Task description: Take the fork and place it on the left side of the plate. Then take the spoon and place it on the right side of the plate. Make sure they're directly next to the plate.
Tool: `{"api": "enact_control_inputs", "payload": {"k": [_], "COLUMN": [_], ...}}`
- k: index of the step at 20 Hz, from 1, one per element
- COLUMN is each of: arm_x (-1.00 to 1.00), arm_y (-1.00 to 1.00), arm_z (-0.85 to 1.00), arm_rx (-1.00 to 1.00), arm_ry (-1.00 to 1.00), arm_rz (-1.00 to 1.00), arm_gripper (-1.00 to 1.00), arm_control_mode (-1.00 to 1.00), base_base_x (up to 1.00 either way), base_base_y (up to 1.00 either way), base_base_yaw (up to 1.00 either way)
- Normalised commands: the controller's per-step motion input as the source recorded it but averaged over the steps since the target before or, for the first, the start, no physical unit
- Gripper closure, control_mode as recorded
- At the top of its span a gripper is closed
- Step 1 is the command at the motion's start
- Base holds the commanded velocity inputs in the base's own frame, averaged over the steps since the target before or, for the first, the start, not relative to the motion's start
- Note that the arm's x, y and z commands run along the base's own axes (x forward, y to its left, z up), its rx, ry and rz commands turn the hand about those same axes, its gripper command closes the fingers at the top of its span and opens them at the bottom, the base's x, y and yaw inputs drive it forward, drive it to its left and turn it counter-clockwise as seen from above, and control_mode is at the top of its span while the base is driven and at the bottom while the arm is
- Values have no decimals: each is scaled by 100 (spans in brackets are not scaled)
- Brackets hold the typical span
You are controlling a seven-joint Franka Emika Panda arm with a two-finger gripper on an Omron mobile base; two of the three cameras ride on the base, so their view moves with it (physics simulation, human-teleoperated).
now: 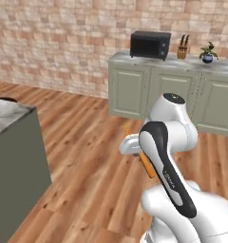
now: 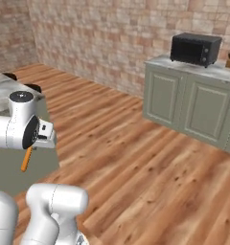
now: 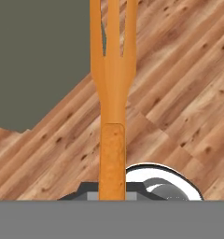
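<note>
- In the left base view we are carrying the fork [image 1: 147,166] in the air above the wooden floor [image 1: 87,156], its orange shaft sticking out from behind our dark forearm, while the gripper [image 1: 130,144] is sitting mostly hidden behind the arm, so here we cannot tell how the fingers are standing.
- To the left, a grey-sided island counter [image 1: 11,142] with a marble top is standing near us; along the brick wall a row of pale green cabinets [image 1: 149,90] is bearing a black toaster oven [image 1: 150,44], a knife block [image 1: 182,49] and a small potted plant [image 1: 208,53].
- In the right base view the fork [image 2: 27,159] is hanging down below the gripper [image 2: 34,143], beside the island counter [image 2: 11,91], with the cabinets [image 2: 193,105] and toaster oven [image 2: 195,49] well apart across the floor.
- In the hand view the fingers are clamping shut on the fork [image 3: 113,93] at its handle, the tines pointing away from us over the floor [image 3: 179,93] and the dark side of the island [image 3: 39,56].
- We are judging the task to be in its first half: the fork is picked up but not yet laid left of the plate, and the spoon is untouched.
- Nothing is blocking open floor; the island edge is the nearest thing to mind.
</note>
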Motion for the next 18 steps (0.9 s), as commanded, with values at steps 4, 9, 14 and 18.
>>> {"api": "enact_control_inputs", "payload": {"k": [4, 9, 14, 18], "arm_x": [0, 0, 0, 0], "arm_y": [0, 0, 0, 0], "arm_z": [0, 0, 0, 0], "arm_rx": [0, 0, 0, 0], "arm_ry": [0, 0, 0, 0], "arm_rz": [0, 0, 0, 0], "arm_gripper": [100, 100, 100, 100], "arm_control_mode": [100, 100, 100, 100], "base_base_x": [94, 94, 94, 94], "base_base_y": [0, 0, 3, 3], "base_base_yaw": [0, 0, 0, 0]}}
